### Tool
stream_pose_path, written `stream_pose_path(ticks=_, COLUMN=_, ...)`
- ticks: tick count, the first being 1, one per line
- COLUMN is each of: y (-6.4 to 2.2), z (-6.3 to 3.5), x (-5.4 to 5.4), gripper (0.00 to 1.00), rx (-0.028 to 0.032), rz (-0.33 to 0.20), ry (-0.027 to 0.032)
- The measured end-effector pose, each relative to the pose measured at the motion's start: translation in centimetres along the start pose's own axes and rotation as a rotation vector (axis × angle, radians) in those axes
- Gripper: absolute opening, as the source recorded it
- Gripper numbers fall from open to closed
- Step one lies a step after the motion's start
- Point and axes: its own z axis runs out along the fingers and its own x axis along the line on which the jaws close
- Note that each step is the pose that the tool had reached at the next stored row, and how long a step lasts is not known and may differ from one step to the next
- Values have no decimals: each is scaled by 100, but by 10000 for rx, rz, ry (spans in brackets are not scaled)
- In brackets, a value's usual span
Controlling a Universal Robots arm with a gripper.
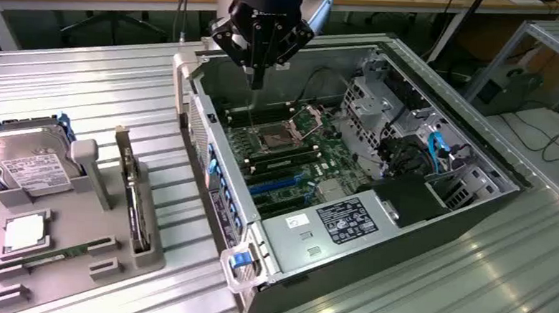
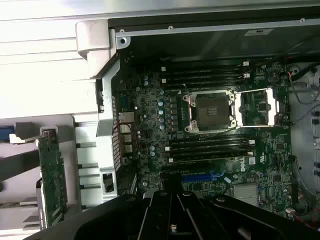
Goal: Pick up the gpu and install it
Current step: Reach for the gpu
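Gripper (image 1: 255,82) shut, empty, over open case (image 1: 399,263); gpu (image 1: 130,192) upright in grey tray (image 1: 84,221), 8 o'clock from gripper in exterior view, well apart. Risk: closed fingers lowered here strike motherboard (image 1: 289,157), bend socket pins

Table (image 1: 92,82): carries the tray and the computer case side by side.
Tray (image 1: 73,260): at the exterior view's left, just beside the case.
Computer case (image 1: 398,277): lies open face up, with the motherboard (image 1: 299,157) in its floor.
Gpu (image 1: 134,199): stands on edge in the tray, on the side nearest the case.
Hard drive (image 1: 30,161): in the tray, on the gpu's far side from the case.
Memory stick (image 1: 54,256): flat in the tray's near part.
My pincer (image 1: 255,80): I hang over the case's far end, above the motherboard, well apart from the gpu.
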Motion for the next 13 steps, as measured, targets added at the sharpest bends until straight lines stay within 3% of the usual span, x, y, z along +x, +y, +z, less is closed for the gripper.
stream_pose_path(ticks=13, y=-26, z=-5, x=210, gripper=11, rx=-7, rz=0, ry=1)
